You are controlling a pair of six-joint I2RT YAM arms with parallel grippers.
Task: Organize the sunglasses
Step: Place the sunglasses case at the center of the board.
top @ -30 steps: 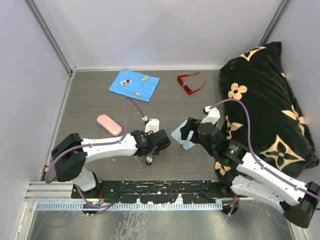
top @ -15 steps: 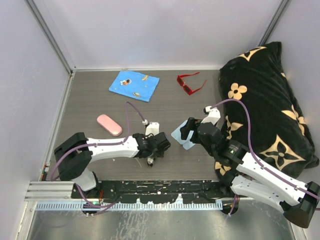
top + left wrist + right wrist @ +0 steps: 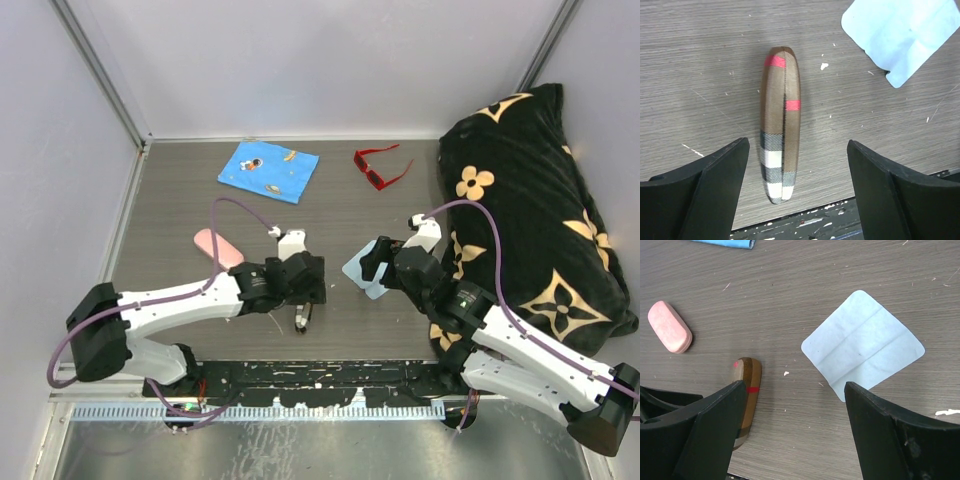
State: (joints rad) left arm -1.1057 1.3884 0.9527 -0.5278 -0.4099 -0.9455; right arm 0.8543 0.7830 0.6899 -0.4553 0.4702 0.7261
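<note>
The red sunglasses (image 3: pixel 381 167) lie open-armed at the back of the table, far from both arms. My left gripper (image 3: pixel 303 297) (image 3: pixel 797 147) hangs open over a slim brown plaid glasses case (image 3: pixel 781 125) (image 3: pixel 303 319) that lies flat on the table by the front edge, untouched by either finger. My right gripper (image 3: pixel 378 258) (image 3: pixel 795 387) is open and empty, above a light blue cloth (image 3: pixel 862 345) (image 3: pixel 357 273).
A pink oval case (image 3: pixel 216 247) (image 3: pixel 670 333) lies at the left. A patterned blue cloth (image 3: pixel 268 170) sits at the back. A black cushion with tan flowers (image 3: pixel 540 200) fills the right side. The black front rail (image 3: pixel 840 227) runs just below the plaid case.
The left gripper's jaws have spread wide and let go of the plaid case. The left arm has swung its elbow out to the left. The right arm has not moved.
</note>
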